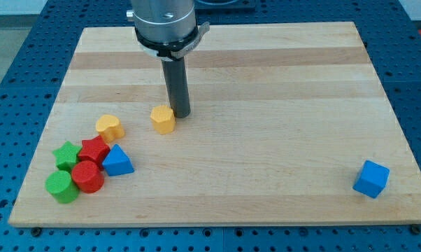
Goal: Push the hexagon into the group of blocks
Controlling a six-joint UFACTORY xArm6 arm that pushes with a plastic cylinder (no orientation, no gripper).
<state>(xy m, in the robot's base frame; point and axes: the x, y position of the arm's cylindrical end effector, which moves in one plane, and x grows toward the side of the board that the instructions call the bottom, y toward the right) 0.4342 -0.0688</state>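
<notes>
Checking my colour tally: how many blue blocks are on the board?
2: a blue triangle in the cluster at the view's bottom left, and a blue cube alone at the bottom right.

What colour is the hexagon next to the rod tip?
Yellow-orange hexagon, touching my tip on its left; camera view.

From my remote seat I see a pale wooden board (280,84) filling most of the frame, built of long glued strips whose tone alternates between lighter and slightly darker bands running left to right. Its edges narrow toward the top of the frame. Under it lies a blue perforated table surface (15,63), dotted with regular rows of small holes, showing along the left, right and bottom borders and in both upper corners. The light is even and soft, throwing only faint shadows.
</notes>
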